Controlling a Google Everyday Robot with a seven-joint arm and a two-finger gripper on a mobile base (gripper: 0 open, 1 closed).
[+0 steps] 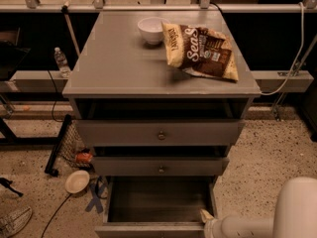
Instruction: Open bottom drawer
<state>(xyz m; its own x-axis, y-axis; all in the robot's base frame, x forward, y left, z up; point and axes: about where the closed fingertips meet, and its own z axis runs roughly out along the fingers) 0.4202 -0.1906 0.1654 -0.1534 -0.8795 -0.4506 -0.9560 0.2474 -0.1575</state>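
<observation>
The grey cabinet (161, 71) has three drawers. The bottom drawer (158, 202) is pulled far out toward the camera, and its empty dark inside shows. Its front panel (148, 230) lies along the lower edge of the view, and its knob is out of view. The top drawer (161, 133) and the middle drawer (161, 166) are each pulled out a little, and each shows a small round knob. My gripper (205, 217) is at the front right corner of the bottom drawer, on the end of the white arm (252, 227) that comes in from the lower right.
A white bowl (151, 29) and a chip bag (200, 51) lie on the cabinet top. To the left, on the speckled floor, are a round bowl (77, 181), a wire basket (74, 143), a blue tape cross (95, 195) and cables. A water bottle (61, 61) stands on the left ledge.
</observation>
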